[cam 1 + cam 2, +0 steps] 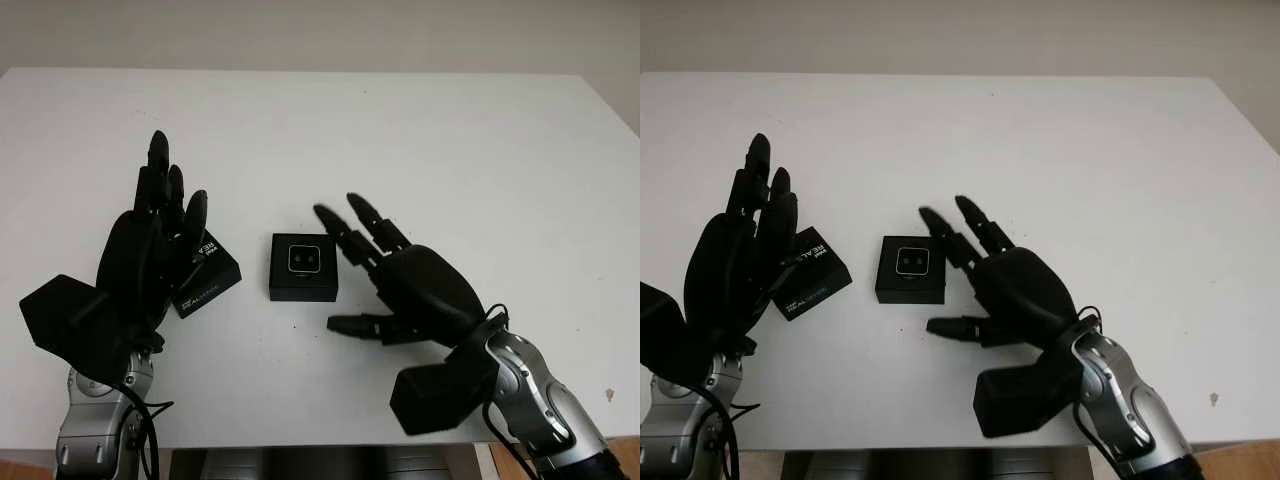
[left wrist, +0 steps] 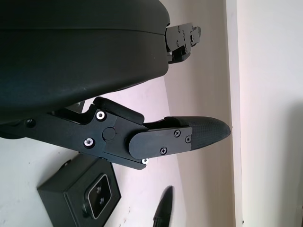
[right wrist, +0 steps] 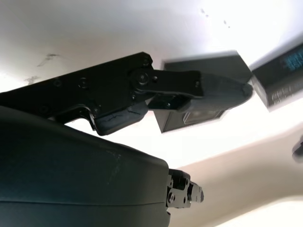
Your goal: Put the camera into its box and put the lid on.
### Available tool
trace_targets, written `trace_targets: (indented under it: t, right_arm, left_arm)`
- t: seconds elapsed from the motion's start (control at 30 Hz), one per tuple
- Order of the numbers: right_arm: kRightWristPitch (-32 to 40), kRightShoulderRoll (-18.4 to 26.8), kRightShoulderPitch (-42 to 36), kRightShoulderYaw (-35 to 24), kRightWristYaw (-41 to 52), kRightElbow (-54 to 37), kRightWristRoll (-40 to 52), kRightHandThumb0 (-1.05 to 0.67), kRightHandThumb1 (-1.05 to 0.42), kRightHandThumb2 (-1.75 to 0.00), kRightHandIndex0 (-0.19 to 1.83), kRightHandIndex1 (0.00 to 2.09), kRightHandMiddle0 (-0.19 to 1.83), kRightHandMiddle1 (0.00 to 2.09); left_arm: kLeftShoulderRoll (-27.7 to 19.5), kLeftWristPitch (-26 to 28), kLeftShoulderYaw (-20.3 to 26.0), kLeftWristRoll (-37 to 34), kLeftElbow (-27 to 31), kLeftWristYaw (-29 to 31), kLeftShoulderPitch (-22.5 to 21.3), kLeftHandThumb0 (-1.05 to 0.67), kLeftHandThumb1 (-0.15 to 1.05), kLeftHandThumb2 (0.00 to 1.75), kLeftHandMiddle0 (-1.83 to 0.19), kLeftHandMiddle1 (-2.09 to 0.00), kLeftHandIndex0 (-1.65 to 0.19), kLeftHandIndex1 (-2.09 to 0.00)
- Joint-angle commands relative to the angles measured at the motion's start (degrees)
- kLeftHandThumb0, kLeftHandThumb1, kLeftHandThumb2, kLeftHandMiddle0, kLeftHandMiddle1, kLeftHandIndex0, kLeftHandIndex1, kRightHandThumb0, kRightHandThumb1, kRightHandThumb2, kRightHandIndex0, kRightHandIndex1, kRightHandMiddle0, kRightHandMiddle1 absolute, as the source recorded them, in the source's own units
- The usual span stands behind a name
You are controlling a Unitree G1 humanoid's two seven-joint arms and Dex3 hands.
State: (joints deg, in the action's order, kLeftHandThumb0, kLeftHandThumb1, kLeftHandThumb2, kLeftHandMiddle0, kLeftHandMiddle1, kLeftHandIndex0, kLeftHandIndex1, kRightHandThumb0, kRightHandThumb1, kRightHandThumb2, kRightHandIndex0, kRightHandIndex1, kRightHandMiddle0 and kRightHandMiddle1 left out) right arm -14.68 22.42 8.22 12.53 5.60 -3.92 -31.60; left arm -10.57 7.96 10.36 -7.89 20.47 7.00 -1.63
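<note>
- At the centre of the head view we see the box (image 1: 303, 266) on the white table (image 1: 420, 150), square with the frame, the camera (image 1: 305, 259) in it, lens side up.
- The lid (image 1: 205, 277) lies left of the box, tilted, its long axis running toward the upper right.
- Our left hand (image 1: 150, 250), open, is at the lid's left edge; contact unclear.
- Our right hand (image 1: 395, 275), open, is just right of the box.
</note>
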Motion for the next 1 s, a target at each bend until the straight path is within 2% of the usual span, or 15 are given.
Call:
trace_targets:
  t: [0.0,0.17,0.33,0.4,0.53,0.73,0.83,0.97]
  right_arm:
    - [1.38,-2.95,1.13,-2.02,1.27,0.99,6.79,-0.78,-1.05,-0.51,-0.18,0.03,-0.16,0.03]
    - [7.95,-7.21,2.97,-6.02,6.51,1.28,21.78,-0.78,-1.05,-0.54,-0.19,0.01,-0.18,0.03]
    - [12.35,-9.7,4.64,-9.64,7.74,1.1,30.05,-0.78,-1.05,-0.57,-0.16,0.03,-0.15,0.05]
    - [13.68,-10.53,5.03,-11.38,8.43,1.21,33.81,-0.75,-1.05,-0.57,-0.17,0.03,-0.15,0.05]
    - [16.5,-10.52,5.11,-13.27,8.83,0.6,37.02,-0.77,-1.05,-0.55,-0.19,0.03,-0.17,0.04]
    - [16.9,-10.41,5.0,-14.66,9.57,0.05,39.0,-0.79,-1.05,-0.55,-0.19,0.0,-0.19,0.03]
    - [17.88,-10.76,5.42,-15.53,9.12,-0.28,40.35,-0.77,-1.05,-0.54,-0.19,0.01,-0.18,0.04]
    - [19.23,-10.65,5.59,-16.34,8.86,-1.0,41.3,-0.74,-1.05,-0.56,-0.19,0.0,-0.19,0.03]
  left_arm:
    - [-0.94,-0.66,0.67,-0.27,1.0,0.32,-1.14,-0.69,1.05,0.5,0.17,-0.05,0.17,-0.05]
    - [-4.43,-1.89,3.27,-0.04,-0.37,1.52,-3.14,-0.71,1.05,0.47,0.17,-0.05,0.16,-0.05]
    - [-12.38,-2.39,4.77,6.87,-3.29,2.2,-4.88,-0.74,1.05,0.34,0.11,-0.07,0.11,-0.08]
    - [-14.24,-3.8,5.01,10.0,-4.34,1.56,-4.33,-0.73,1.05,0.27,0.06,-0.08,0.06,-0.09]
    - [-14.49,-7.8,5.61,12.63,-7.28,0.09,-2.29,-0.69,1.04,0.11,-0.08,-0.09,-0.03,-0.11]
    - [-15.5,-9.98,4.12,20.08,-8.79,-2.03,1.78,-0.74,1.04,0.06,-0.29,-0.1,-0.16,-0.13]
    - [-17.81,-10.85,3.79,20.03,-9.87,1.94,4.3,-0.84,1.05,0.07,-0.21,-0.04,-0.08,-0.07]
    - [-20.53,-11.29,3.54,18.37,-10.44,7.66,7.67,-0.99,1.03,0.06,0.03,-0.02,0.1,-0.02]
